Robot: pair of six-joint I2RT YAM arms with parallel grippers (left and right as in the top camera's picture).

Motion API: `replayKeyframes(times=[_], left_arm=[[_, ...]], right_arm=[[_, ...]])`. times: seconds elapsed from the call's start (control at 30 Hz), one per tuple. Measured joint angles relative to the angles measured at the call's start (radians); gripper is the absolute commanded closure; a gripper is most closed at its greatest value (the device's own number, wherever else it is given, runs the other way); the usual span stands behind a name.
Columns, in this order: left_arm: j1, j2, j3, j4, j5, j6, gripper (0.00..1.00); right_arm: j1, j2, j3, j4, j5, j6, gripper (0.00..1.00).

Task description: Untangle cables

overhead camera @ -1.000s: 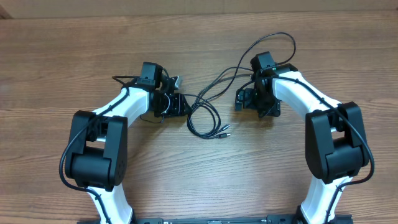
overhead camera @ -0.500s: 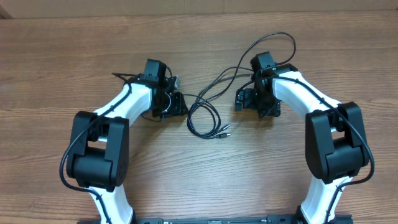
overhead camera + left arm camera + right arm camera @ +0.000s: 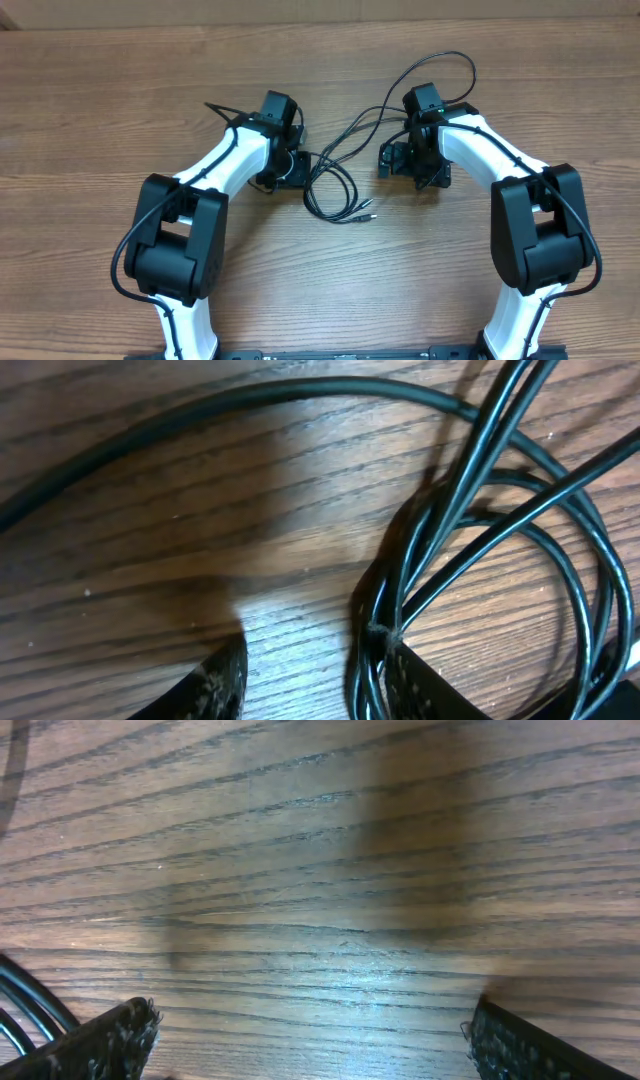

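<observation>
Both the left arm (image 3: 225,165) and right arm (image 3: 480,150) wear smooth white rounded shells on the long links, with boxy matte-black housings at the joints. A thick black wire (image 3: 113,272) loops loosely outside each arm. The left gripper (image 3: 312,685) and right gripper (image 3: 310,1040) have black fingers (image 3: 215,685) with rough, speckled pads

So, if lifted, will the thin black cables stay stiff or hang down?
Probably floppy: the thin black cables lie in loose curved loops. Likely light, being so thin. The strands cross, so lifting one may drag others.
</observation>
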Motion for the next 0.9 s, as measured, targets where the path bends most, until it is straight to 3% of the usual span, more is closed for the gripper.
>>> replayKeyframes(times=[0.9], left_arm=[[-0.006, 0.018, 0.052, -0.056, 0.008, -0.006, 0.55]], right_arm=[[0.000, 0.000, 0.000, 0.000, 0.000, 0.000, 0.00]])
